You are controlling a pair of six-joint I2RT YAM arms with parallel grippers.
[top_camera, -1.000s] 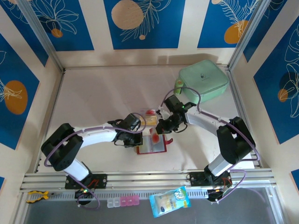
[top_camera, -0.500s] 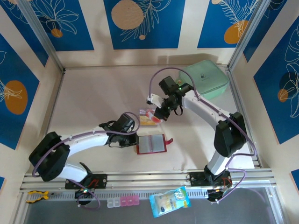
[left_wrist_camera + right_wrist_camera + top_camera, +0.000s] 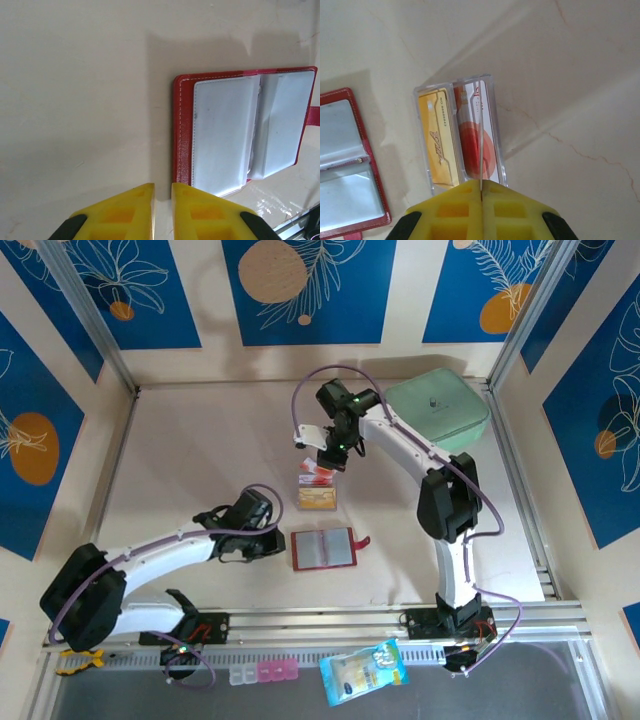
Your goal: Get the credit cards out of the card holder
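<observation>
The bottom picture edge is cutting off the yellow fingers of the left end effector [image 3: 162,187], and the right edge is clipping the snap tab of the flat red card holder [image 3: 182,135]. The right end effector [image 3: 481,187] is covering the near ends of the thin tan-gold card [image 3: 439,142] and the whitish red-marked card [image 3: 491,145]. Their print is showing too small to read.

Robotics lab cell: 2 arms [image 3: 170,540] bolted to aluminium rails [image 3: 320,622], table [image 3: 200,460] walled by blue printed panels [image 3: 340,300].
</observation>
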